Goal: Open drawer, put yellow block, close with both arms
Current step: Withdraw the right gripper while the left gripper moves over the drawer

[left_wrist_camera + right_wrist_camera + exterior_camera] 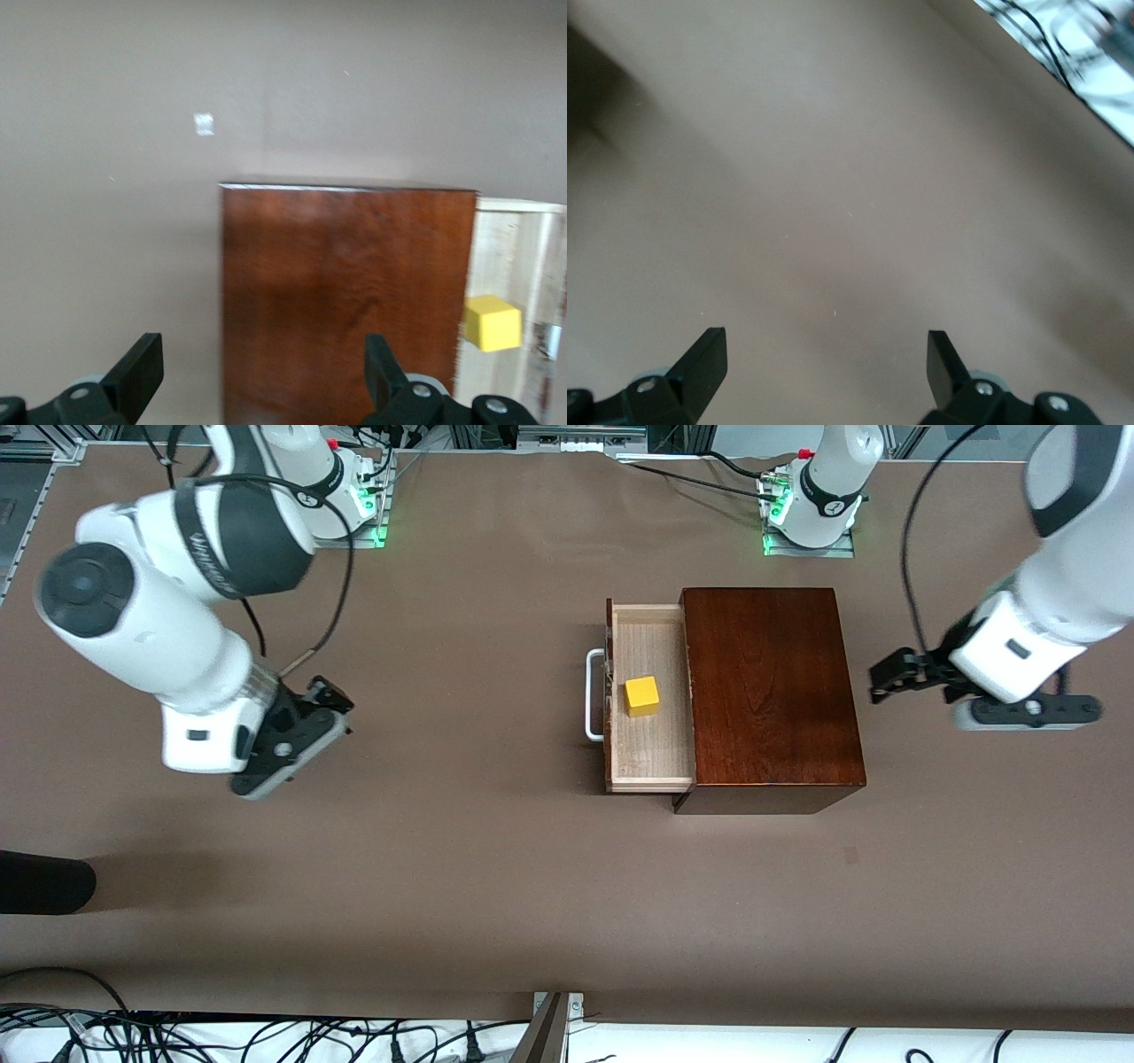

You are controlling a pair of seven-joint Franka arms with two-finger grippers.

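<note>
The dark reddish-brown wooden box stands mid-table. Its drawer is pulled out toward the right arm's end, with the white bar handle on its front. The yellow block lies in the drawer on the pale wood. My left gripper is open and empty, beside the box's closed end toward the left arm's end. In the left wrist view the gripper faces the box, with the block showing in the drawer. My right gripper is open and empty over bare table, well apart from the handle; the right wrist view shows mostly tabletop.
A dark object lies at the table's edge at the right arm's end, nearer to the front camera. Cables run along the near edge. A small mark is on the brown tabletop near the box.
</note>
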